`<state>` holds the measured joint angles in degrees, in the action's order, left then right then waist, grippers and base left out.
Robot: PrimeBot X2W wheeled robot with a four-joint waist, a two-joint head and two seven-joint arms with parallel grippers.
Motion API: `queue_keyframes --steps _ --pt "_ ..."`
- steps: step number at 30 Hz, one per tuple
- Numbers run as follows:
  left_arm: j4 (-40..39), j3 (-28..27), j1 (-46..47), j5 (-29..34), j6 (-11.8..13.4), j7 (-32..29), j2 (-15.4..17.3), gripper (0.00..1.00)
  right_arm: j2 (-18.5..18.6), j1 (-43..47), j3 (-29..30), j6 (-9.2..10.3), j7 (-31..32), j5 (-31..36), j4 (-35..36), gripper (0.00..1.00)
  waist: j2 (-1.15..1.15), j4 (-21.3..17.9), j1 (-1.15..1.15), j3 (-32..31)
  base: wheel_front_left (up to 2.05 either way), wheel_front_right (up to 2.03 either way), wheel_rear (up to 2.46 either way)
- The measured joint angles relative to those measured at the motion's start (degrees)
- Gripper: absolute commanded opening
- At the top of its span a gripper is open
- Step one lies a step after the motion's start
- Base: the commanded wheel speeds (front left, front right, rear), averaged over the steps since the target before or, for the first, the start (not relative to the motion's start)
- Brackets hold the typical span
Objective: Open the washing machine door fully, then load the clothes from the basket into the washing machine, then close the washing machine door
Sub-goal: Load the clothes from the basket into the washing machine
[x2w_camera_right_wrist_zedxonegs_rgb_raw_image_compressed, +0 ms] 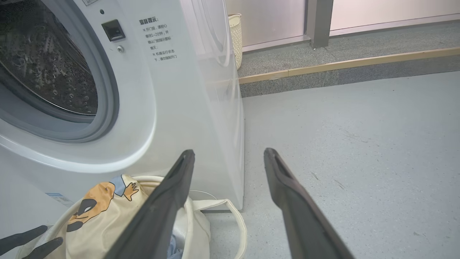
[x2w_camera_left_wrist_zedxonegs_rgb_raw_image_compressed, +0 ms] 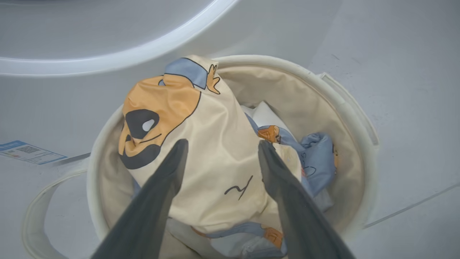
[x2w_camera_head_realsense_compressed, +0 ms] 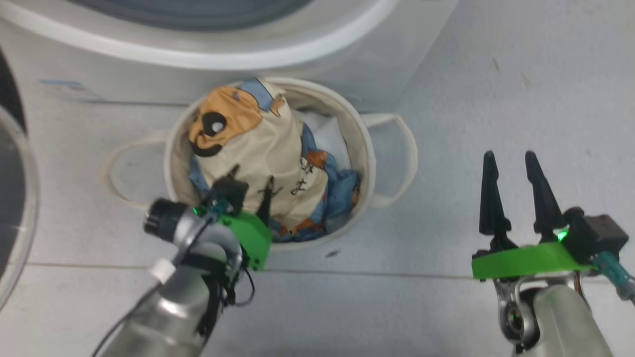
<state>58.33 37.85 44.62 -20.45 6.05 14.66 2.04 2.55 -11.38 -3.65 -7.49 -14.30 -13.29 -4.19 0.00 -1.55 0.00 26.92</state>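
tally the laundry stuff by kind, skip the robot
washing machine: 1
washing machine door: 1
basket: 1
cream bear garment: 1
light blue bunch: 1, separate pieces can't be told apart
total: 5
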Motion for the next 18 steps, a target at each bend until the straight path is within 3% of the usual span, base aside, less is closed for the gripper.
queue_keyframes --steps 6,18 --pt "9.3 0.8 9.2 -1.8 3.6 -1.8 -0.1 1.0 0.0 -4.1 -1.2 0.0 0.0 -1.5 1.4 1.0 0.0 -2.7 0.01 6.5 0.0 0.0 0.0" --pt "13.8 5.8 18.0 -3.9 6.0 -10.1 -0.3 1.0 0.2 -9.2 -0.1 0.0 0.0 -4.3 2.6 1.0 0.0 -6.9 0.01 15.7 0.0 0.0 0.0"
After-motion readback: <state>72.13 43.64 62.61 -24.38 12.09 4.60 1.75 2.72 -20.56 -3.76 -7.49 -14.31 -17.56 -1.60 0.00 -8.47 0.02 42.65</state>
